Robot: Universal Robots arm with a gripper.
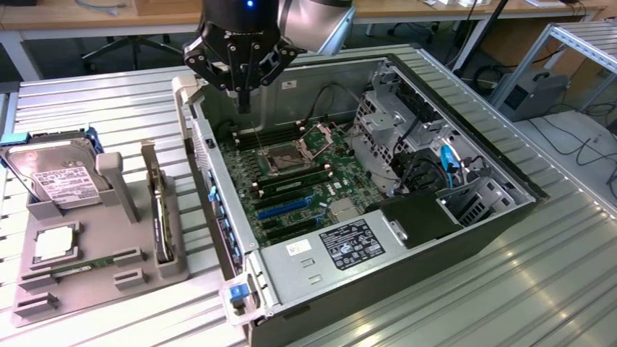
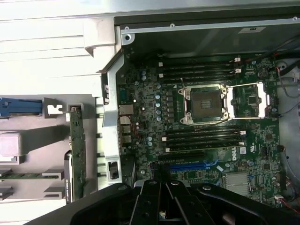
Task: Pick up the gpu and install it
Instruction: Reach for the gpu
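Observation:
The gpu [image 1: 160, 213] is a thin dark card standing on edge in a slot of the grey holder [image 1: 87, 289] at the exterior view's left, beside the open computer case [image 1: 318, 278]. From the wrist it shows as a narrow strip [image 2: 76, 150] outside the case wall. My gripper [image 1: 244, 97] hangs above the far end of the motherboard [image 1: 289, 173], inside the case opening, with its fingers [image 2: 152, 204] pressed together and nothing between them. It is well apart from the gpu. A blue card slot [image 2: 187, 166] lies on the board well below the fingertips.
The holder also carries a silver hard drive [image 1: 60, 181], a processor [image 1: 53, 244] and a green memory stick [image 1: 82, 266]. Drive cages and cables [image 1: 424, 155] crowd the case's side at the exterior view's right. The case's metal rear wall [image 1: 207, 181] stands between the holder and the board.

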